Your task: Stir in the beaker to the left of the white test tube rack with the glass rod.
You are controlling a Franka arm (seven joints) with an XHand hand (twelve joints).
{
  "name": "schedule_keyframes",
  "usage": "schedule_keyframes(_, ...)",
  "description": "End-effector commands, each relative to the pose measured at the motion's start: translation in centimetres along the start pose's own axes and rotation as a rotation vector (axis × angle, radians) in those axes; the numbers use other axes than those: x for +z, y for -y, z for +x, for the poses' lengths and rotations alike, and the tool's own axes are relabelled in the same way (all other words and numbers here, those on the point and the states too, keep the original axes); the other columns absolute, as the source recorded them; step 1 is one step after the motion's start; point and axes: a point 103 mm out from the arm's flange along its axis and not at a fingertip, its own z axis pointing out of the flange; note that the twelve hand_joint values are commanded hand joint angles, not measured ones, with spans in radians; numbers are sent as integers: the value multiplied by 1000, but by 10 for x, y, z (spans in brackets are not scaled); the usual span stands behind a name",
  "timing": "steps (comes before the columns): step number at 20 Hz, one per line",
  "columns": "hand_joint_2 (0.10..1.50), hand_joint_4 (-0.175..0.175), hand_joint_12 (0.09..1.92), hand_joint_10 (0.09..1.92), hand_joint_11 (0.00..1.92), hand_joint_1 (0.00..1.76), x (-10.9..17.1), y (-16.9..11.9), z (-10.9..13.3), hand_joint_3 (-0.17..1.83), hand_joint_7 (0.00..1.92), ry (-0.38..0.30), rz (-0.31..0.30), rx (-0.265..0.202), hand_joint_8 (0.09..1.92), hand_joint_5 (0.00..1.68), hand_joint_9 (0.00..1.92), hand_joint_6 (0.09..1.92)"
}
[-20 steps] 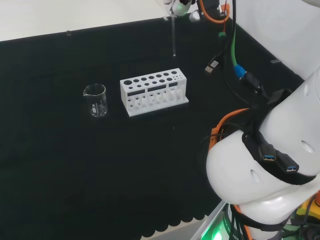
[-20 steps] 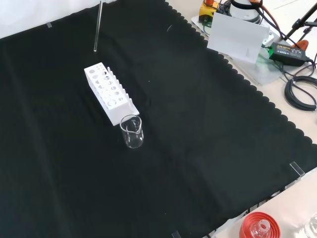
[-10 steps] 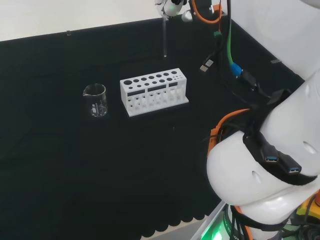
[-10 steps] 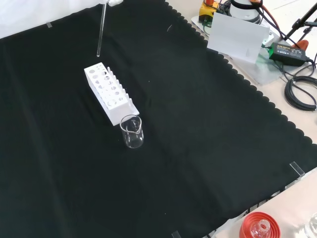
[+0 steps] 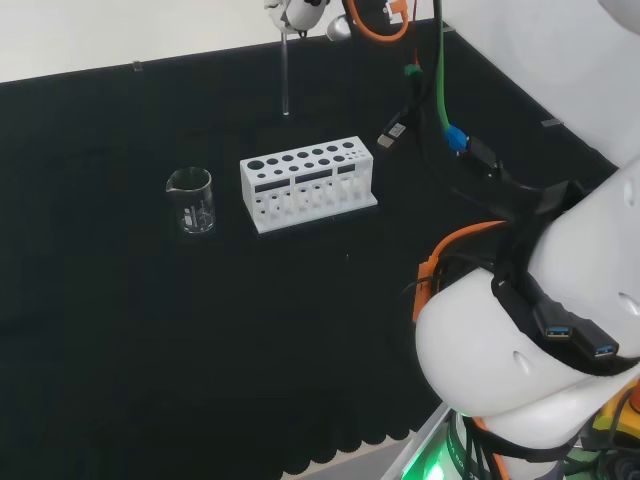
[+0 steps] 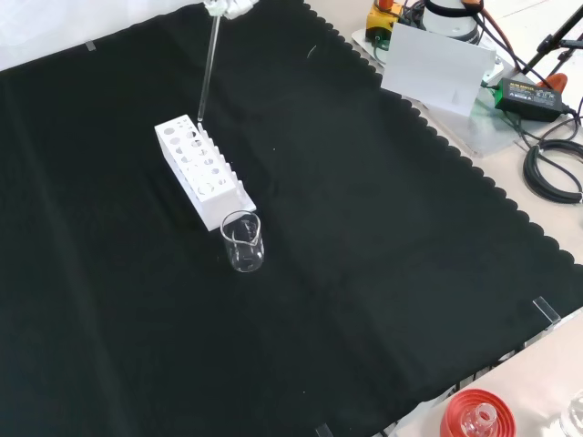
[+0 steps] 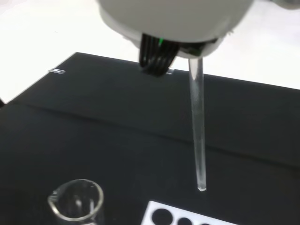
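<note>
Rod (image 5: 285, 75) shifted left across head view over the last second, from above the rack's right part to above its left half; closing on the beaker, stirring not yet begun. Hangs near-vertical below the hand (image 5: 298, 10), tip in the air above the rack (image 5: 307, 184). Top end runs up into the hand's underside in wrist view; held there, but finger state impossible to tell. Beaker (image 5: 190, 200) stands on the cloth (image 5: 150, 350) just left of rack, looks empty.

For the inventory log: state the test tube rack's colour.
White, with dark round holes on top. The test tube rack shows best in the head view.
</note>
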Motion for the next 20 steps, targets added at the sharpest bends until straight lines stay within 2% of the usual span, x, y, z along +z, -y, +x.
schedule_keyframes(1,565,-175,659,548,1556,1332,-15,1,54,846,1345,-18,-16,-97,846,1199,1668,685)
schedule_keyframes(11,564,-175,660,544,1558,1332,-4,-10,114,846,1346,-41,17,-198,844,1200,1670,683)
schedule_keyframes(17,564,-175,660,542,1558,1332,6,-22,133,846,1346,-55,32,-242,843,1200,1671,682)
schedule_keyframes(20,564,-175,660,541,1558,1332,7,-27,137,846,1347,-57,33,-250,843,1200,1672,682)
